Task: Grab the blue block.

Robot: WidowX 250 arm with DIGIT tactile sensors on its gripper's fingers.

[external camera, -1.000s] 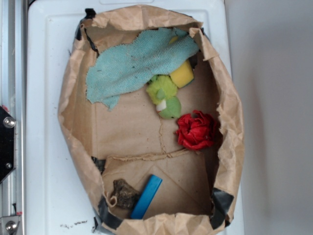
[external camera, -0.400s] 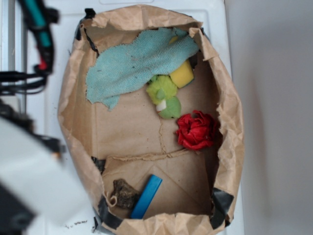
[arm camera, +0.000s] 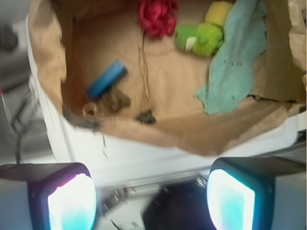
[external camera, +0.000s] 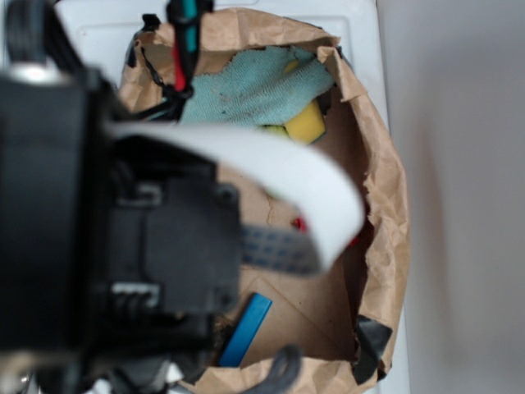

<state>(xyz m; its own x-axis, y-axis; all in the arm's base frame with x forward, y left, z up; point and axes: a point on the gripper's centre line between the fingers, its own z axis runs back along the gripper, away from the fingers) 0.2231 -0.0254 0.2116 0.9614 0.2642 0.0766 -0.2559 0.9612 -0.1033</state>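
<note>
Two pale finger pads [arm camera: 72, 203] of the end effector [arm camera: 151, 201] sit nearest in the wrist view, spread wide apart with nothing between them, so it is released and empty. They hang over the white desk [arm camera: 144, 158], outside the near wall of the brown paper bag [arm camera: 192, 134] that lies opened out like a shallow tray. In the exterior view the robot arm [external camera: 82, 222] is a big dark blur covering the left half of the bag, with a white ribbon cable [external camera: 279, 176] curving across it.

Just past the bag's near wall, the blue block [arm camera: 107, 79] lies flat on the paper floor, set at a slant, well apart from the end effector. A small dark brown lump [arm camera: 115, 99] sits right beside it. In the exterior view the block [external camera: 244, 330] shows at the bottom edge of the bag, just beside the arm.

Further in, a teal rag [arm camera: 232, 62] drapes from the floor toward the right wall. A green plush toy [arm camera: 201, 38] lies next to it, with a yellow sponge [arm camera: 218, 12] just beyond, and a red fabric flower [arm camera: 158, 17] rests against the far side.
</note>
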